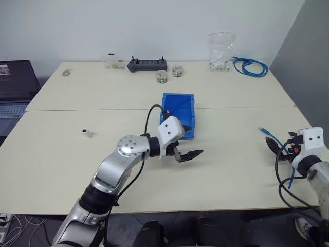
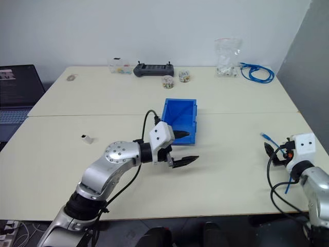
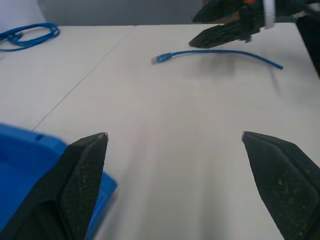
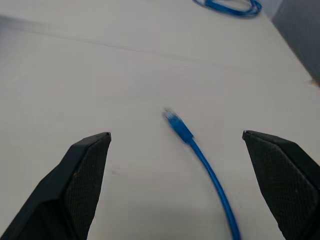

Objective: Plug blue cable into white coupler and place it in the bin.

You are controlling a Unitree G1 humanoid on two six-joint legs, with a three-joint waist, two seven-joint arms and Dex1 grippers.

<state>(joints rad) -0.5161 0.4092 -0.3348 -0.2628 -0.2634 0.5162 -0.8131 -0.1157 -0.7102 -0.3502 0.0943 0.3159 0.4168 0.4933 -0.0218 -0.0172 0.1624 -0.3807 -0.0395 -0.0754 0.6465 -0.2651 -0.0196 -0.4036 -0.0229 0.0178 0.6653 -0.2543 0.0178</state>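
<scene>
The blue cable lies as a loose strand near the table's right edge, its plug end pointing toward the centre. My right gripper is open just behind that plug, and the cable runs between its fingers without touching them. The bin stands open-topped at the table's middle. My left gripper is open and empty at the bin's near right corner, pointing right toward the cable. The white coupler sits alone on the left of the table, well away from both grippers.
Along the back edge are a coiled bundle of blue cable, a clear bag of white parts, a black controller, two small jars and a clear box. A laptop stands off the table's left.
</scene>
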